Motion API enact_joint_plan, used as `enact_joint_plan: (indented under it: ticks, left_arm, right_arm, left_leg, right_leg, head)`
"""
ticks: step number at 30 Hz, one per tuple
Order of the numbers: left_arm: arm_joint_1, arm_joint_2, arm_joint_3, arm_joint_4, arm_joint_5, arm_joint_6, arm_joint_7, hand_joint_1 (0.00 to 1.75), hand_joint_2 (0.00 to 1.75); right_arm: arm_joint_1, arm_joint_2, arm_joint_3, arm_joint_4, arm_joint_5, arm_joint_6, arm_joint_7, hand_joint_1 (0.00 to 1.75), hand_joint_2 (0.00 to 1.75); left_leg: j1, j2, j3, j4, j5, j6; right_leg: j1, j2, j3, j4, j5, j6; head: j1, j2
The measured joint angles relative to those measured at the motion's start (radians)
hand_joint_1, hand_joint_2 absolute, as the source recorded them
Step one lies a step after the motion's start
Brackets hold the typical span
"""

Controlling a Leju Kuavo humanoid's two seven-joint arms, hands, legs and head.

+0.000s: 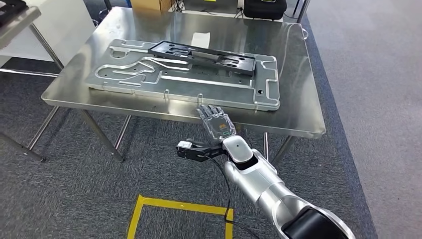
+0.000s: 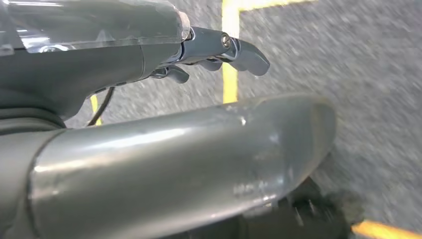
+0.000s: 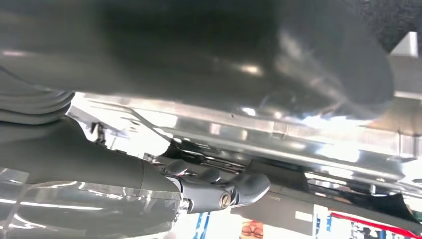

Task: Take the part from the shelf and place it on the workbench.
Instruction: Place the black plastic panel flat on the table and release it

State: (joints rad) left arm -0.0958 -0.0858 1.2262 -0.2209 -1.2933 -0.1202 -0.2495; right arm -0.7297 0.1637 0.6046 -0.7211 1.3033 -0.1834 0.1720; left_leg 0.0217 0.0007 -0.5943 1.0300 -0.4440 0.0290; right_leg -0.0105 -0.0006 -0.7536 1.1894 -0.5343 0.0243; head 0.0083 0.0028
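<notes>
A black flat part (image 1: 204, 55) lies across the far side of a large silver machined plate (image 1: 184, 82) on the steel workbench (image 1: 298, 107). My right hand (image 1: 216, 121) reaches out at the bench's front edge, just short of the plate, fingers stretched out and holding nothing. In the right wrist view its fingers (image 3: 234, 186) hang close to the shiny metal edge (image 3: 308, 142). In the left wrist view, my left hand (image 2: 219, 50) hangs over the grey carpet with fingers loosely bent and nothing in them.
A white slip of paper (image 1: 201, 39) lies on the bench behind the plate. A black case (image 1: 265, 7) and a cardboard box (image 1: 152, 4) stand beyond the far edge. Another table (image 1: 15, 20) is at the left. Yellow floor tape (image 1: 174, 205) marks the carpet below.
</notes>
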Motion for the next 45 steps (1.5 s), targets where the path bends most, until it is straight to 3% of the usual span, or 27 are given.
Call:
enact_joint_plan:
  ticks: [2, 4, 6, 8, 9, 11, 12, 14, 16, 17, 19, 21, 23, 24, 26, 27, 29, 31, 32, 34, 35, 37, 39, 40, 42, 43, 45]
  left_arm:
    - [0.0, 0.0, 0.001, 0.0, 0.003, 0.0, 0.0, 0.0, 0.0]
    - [0.001, 0.0, 0.003, 0.0, 0.008, 0.0, -0.001, 0.0, 0.0]
    - [0.001, -0.001, 0.007, 0.0, 0.016, 0.0, -0.003, 0.0, 0.0]
    - [0.003, -0.003, 0.013, 0.0, 0.028, 0.001, -0.004, 0.0, 0.0]
    - [0.004, -0.005, 0.019, 0.0, 0.035, 0.002, -0.006, 0.0, 0.0]
    - [0.008, -0.005, 0.031, 0.0, 0.049, 0.005, -0.009, 0.0, 0.0]
    - [0.011, -0.006, 0.037, 0.0, 0.056, 0.007, -0.01, 0.0, 0.0]
    - [0.02, -0.007, 0.05, 0.0, 0.07, 0.012, -0.014, 0.0, 0.0]
    - [0.027, -0.009, 0.064, 0.0, 0.082, 0.017, -0.018, 0.0, 0.0]
    - [0.028, -0.01, 0.07, 0.0, 0.088, 0.019, -0.021, 0.0, 0.0]
    - [0.029, -0.011, 0.083, 0.0, 0.101, 0.021, -0.027, 0.0, 0.0]
    - [0.028, -0.011, 0.097, 0.0, 0.113, 0.023, -0.032, 0.0, 0.0]
    - [0.027, -0.012, 0.11, -0.001, 0.122, 0.027, -0.035, 0.0, 0.0]
    - [0.027, -0.013, 0.116, -0.001, 0.125, 0.029, -0.036, 0.0, 0.0]
    - [0.028, -0.017, 0.129, -0.001, 0.131, 0.033, -0.037, 0.0, 0.0]
    - [0.028, -0.019, 0.135, -0.001, 0.134, 0.035, -0.038, 0.0, 0.0]
    - [0.03, -0.024, 0.146, -0.001, 0.139, 0.038, -0.037, 0.0, 0.0]
    - [0.032, -0.025, 0.153, -0.001, 0.141, 0.04, -0.037, 0.0, 0.0]
    - [0.033, -0.027, 0.156, -0.001, 0.142, 0.04, -0.037, 0.0, 0.0]
    - [0.033, -0.03, 0.161, -0.001, 0.141, 0.04, -0.037, 0.0, 0.0]
    - [0.032, -0.032, 0.163, -0.001, 0.141, 0.041, -0.037, 0.0, 0.0]
    - [0.027, -0.034, 0.168, -0.001, 0.14, 0.041, -0.038, 0.0, 0.0]
    - [0.021, -0.036, 0.172, -0.001, 0.139, 0.042, -0.038, 0.0, 0.0]
    - [0.021, -0.037, 0.173, -0.001, 0.14, 0.043, -0.038, 0.0, 0.0]
    - [0.023, -0.037, 0.176, -0.001, 0.14, 0.049, -0.038, 0.0, 0.0]
    - [0.027, -0.038, 0.177, -0.001, 0.141, 0.052, -0.039, 0.0, 0.0]
    - [0.034, -0.04, 0.18, -0.001, 0.139, 0.059, -0.041, 0.0, 0.0]
  right_arm:
    - [0.007, -0.001, 0.0, 0.001, -0.002, -0.011, 0.0, 0.0, 0.0]
    - [0.021, -0.003, 0.0, 0.001, -0.007, -0.028, -0.002, 0.0, 0.0]
    - [0.041, -0.005, -0.003, -0.009, -0.018, -0.051, -0.007, 0.0, 0.0]
    - [0.071, -0.011, -0.014, -0.035, -0.036, -0.084, -0.013, 0.0, 0.0]
    - [0.092, -0.016, -0.024, -0.052, -0.05, -0.104, -0.018, 0.0, 0.0]
    - [0.155, -0.031, -0.05, -0.09, -0.089, -0.145, -0.034, 0.0, 0.0]
    - [0.195, -0.04, -0.067, -0.113, -0.114, -0.162, -0.048, 0.0, 0.0]
    - [0.291, -0.06, -0.111, -0.168, -0.171, -0.203, -0.085, 0.0, 0.0]
    - [0.396, -0.076, -0.167, -0.234, -0.235, -0.238, -0.127, 0.0, 0.0]
    - [0.447, -0.083, -0.198, -0.265, -0.275, -0.248, -0.149, 0.0, 0.0]
    - [0.548, -0.092, -0.275, -0.318, -0.393, -0.256, -0.21, 0.0, 0.0]
    - [0.642, -0.097, -0.376, -0.349, -0.553, -0.239, -0.306, 0.0, 0.0]
    - [0.714, -0.097, -0.489, -0.357, -0.67, -0.201, -0.416, 0.0, 0.0]
    - [0.739, -0.096, -0.546, -0.353, -0.7, -0.173, -0.463, 0.0, 0.0]
    - [0.773, -0.09, -0.672, -0.317, -0.732, -0.109, -0.533, 0.0, 0.0]
    - [0.785, -0.085, -0.74, -0.285, -0.742, -0.081, -0.558, 0.0, 0.0]
    - [0.803, -0.079, -0.876, -0.2, -0.748, -0.048, -0.61, 0.0, 0.0]
    - [0.807, -0.078, -1.015, -0.088, -0.748, -0.025, -0.667, 0.0, 0.0]
    - [0.806, -0.078, -1.082, -0.032, -0.743, -0.017, -0.69, 0.0, 0.0]
    - [0.803, -0.078, -1.196, 0.053, -0.721, -0.008, -0.716, 0.0, 0.0]
    - [0.799, -0.078, -1.237, 0.08, -0.704, -0.005, -0.719, 0.0, 0.0]
    - [0.786, -0.074, -1.306, 0.116, -0.674, 0.001, -0.72, 0.0, 0.0]
    - [0.773, -0.07, -1.359, 0.142, -0.657, 0.009, -0.711, 0.0, 0.0]
    - [0.768, -0.068, -1.381, 0.154, -0.655, 0.015, -0.699, 0.0, 0.0]
    - [0.765, -0.062, -1.427, 0.183, -0.657, 0.03, -0.661, 0.0, 0.0]
    - [0.765, -0.059, -1.453, 0.198, -0.661, 0.038, -0.638, 0.0, 0.0]
    - [0.765, -0.055, -1.503, 0.233, -0.672, 0.046, -0.585, 0.0, 0.0]
  left_leg:
    - [-0.002, 0.002, -0.04, 0.001, 0.032, 0.0]
    - [-0.003, 0.004, -0.078, 0.002, 0.062, -0.003]
    - [-0.004, 0.003, -0.106, 0.003, 0.09, -0.009]
    - [-0.004, 0.003, -0.119, -0.001, 0.117, -0.019]
    - [-0.003, 0.003, -0.12, -0.008, 0.133, -0.025]
    - [0.0, 0.002, -0.125, -0.025, 0.154, -0.038]
    - [0.001, 0.001, -0.131, -0.021, 0.135, -0.042]
    - [0.003, 0.001, -0.151, 0.05, 0.024, -0.047]
    - [0.003, 0.001, -0.162, 0.181, -0.083, -0.051]
    - [0.003, 0.001, -0.16, 0.243, -0.092, -0.053]
    - [0.003, 0.001, -0.124, 0.297, -0.038, -0.054]
    - [0.001, -0.002, -0.017, 0.215, -0.015, -0.048]
    - [-0.003, -0.005, 0.105, 0.059, -0.078, -0.038]
    - [-0.007, -0.006, 0.138, 0.007, -0.107, -0.032]
    - [-0.009, -0.003, 0.14, -0.025, -0.108, -0.017]
    - [-0.009, -0.001, 0.131, -0.028, -0.094, -0.008]
    - [-0.007, 0.003, 0.102, -0.032, -0.062, 0.008]
    - [-0.009, 0.004, 0.064, -0.031, -0.031, 0.014]
    - [-0.009, 0.004, 0.042, -0.029, -0.015, 0.013]
    - [-0.01, 0.006, -0.002, -0.021, 0.014, 0.008]
    - [-0.01, 0.008, -0.024, -0.017, 0.027, 0.004]
    - [-0.012, 0.012, -0.054, -0.007, 0.05, -0.006]
    - [-0.016, 0.015, -0.072, -0.003, 0.075, -0.019]
    - [-0.016, 0.016, -0.076, -0.005, 0.087, -0.026]
    - [-0.012, 0.015, -0.084, -0.009, 0.097, -0.038]
    - [-0.01, 0.014, -0.09, 0.005, 0.071, -0.043]
    - [-0.008, 0.01, -0.11, 0.091, -0.035, -0.05]
  right_leg:
    - [-0.001, 0.0, 0.004, 0.113, -0.039, 0.004]
    - [-0.002, 0.0, 0.055, 0.127, 0.011, 0.001]
    - [0.003, 0.0, 0.173, 0.013, 0.026, -0.012]
    - [0.01, 0.001, 0.292, -0.146, -0.023, -0.024]
    - [0.014, 0.0, 0.322, -0.197, -0.042, -0.028]
    - [0.014, -0.004, 0.314, -0.218, -0.025, -0.035]
    - [0.013, -0.008, 0.302, -0.221, -0.01, -0.043]
    - [0.009, -0.015, 0.271, -0.224, 0.023, -0.056]
    - [0.011, -0.019, 0.234, -0.221, 0.052, -0.059]
    - [0.012, -0.02, 0.214, -0.216, 0.065, -0.058]
    - [0.013, -0.025, 0.168, -0.201, 0.088, -0.053]
    - [0.014, -0.028, 0.127, -0.178, 0.105, -0.045]
    - [0.015, -0.028, 0.104, -0.158, 0.119, -0.034]
    - [0.014, -0.028, 0.099, -0.155, 0.129, -0.028]
    - [0.01, -0.025, 0.093, -0.158, 0.149, -0.014]
    - [0.007, -0.02, 0.089, -0.155, 0.139, -0.007]
    - [0.002, -0.009, 0.073, -0.102, 0.052, 0.004]
    - [-0.001, -0.003, 0.054, 0.014, -0.058, 0.012]
    - [-0.002, -0.003, 0.05, 0.072, -0.075, 0.015]
    - [-0.004, -0.002, 0.073, 0.127, -0.033, 0.018]
    - [-0.005, -0.002, 0.109, 0.106, -0.001, 0.018]
    - [-0.007, 0.0, 0.239, -0.035, 0.0, 0.014]
    - [-0.005, 0.003, 0.346, -0.185, -0.047, 0.001]
    - [-0.002, 0.003, 0.366, -0.223, -0.055, -0.007]
    - [-0.001, -0.001, 0.35, -0.229, -0.044, -0.027]
    - [-0.001, -0.005, 0.341, -0.229, -0.033, -0.037]
    - [0.0, -0.011, 0.317, -0.228, -0.009, -0.05]
  head:
    - [0.0, 0.0]
    - [0.001, 0.0]
    - [0.001, 0.0]
    - [0.0, 0.0]
    - [0.0, 0.0]
    - [0.001, 0.0]
    - [0.002, 0.0]
    - [-0.003, 0.0]
    - [-0.007, 0.0]
    - [-0.008, 0.0]
    - [-0.008, 0.0]
    - [-0.008, 0.0]
    - [-0.008, 0.0]
    - [-0.007, 0.0]
    - [-0.007, 0.0]
    - [-0.007, 0.0]
    - [-0.005, 0.0]
    - [-0.002, 0.0]
    - [0.0, 0.0]
    - [0.001, 0.0]
    - [0.002, 0.0]
    - [0.002, 0.0]
    - [0.002, 0.0]
    - [0.002, 0.0]
    - [0.002, 0.0]
    - [0.002, 0.0]
    - [-0.003, 0.0]
